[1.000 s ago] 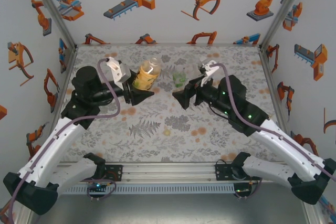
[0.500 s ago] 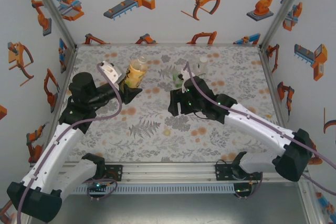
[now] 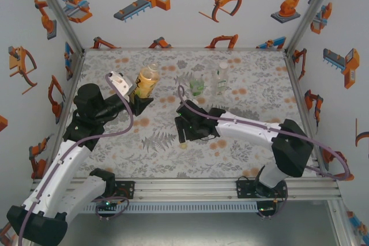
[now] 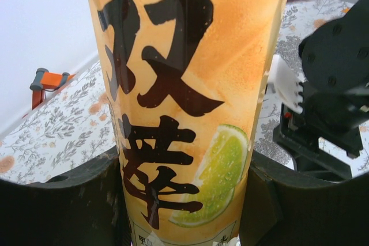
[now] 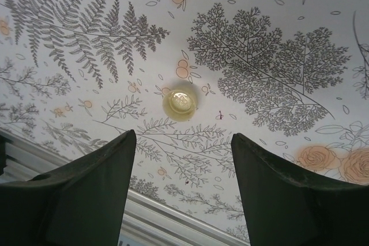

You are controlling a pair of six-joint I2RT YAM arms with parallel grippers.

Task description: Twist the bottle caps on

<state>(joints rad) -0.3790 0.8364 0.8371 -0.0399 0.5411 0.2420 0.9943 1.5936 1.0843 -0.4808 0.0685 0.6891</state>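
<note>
My left gripper (image 3: 141, 97) is shut on the amber bottle (image 3: 146, 80) with the yellow label and holds it tilted above the mat at the left. In the left wrist view this bottle (image 4: 184, 84) sits between the two dark fingers (image 4: 63, 200). A pale yellow cap (image 5: 180, 102) lies flat on the mat just beyond my right gripper (image 5: 183, 135), which is open with nothing between its fingers. From above, the right gripper (image 3: 182, 135) points down over that cap (image 3: 183, 145). The squat green-tinted bottle (image 3: 197, 87) and the slim colourless bottle (image 3: 220, 78) stand at the back.
The floral mat (image 3: 248, 102) covers the table up to the white walls with orange robot stickers. An aluminium rail (image 3: 184, 187) runs along the near edge, below the cap in the right wrist view. My right arm's black body (image 4: 334, 102) is to the right of the held bottle.
My right arm has swung from beside the green-tinted bottle toward the near middle and tipped down over the cap, its jaws narrowing. My left gripper shifted the amber bottle slightly left and more upright.
</note>
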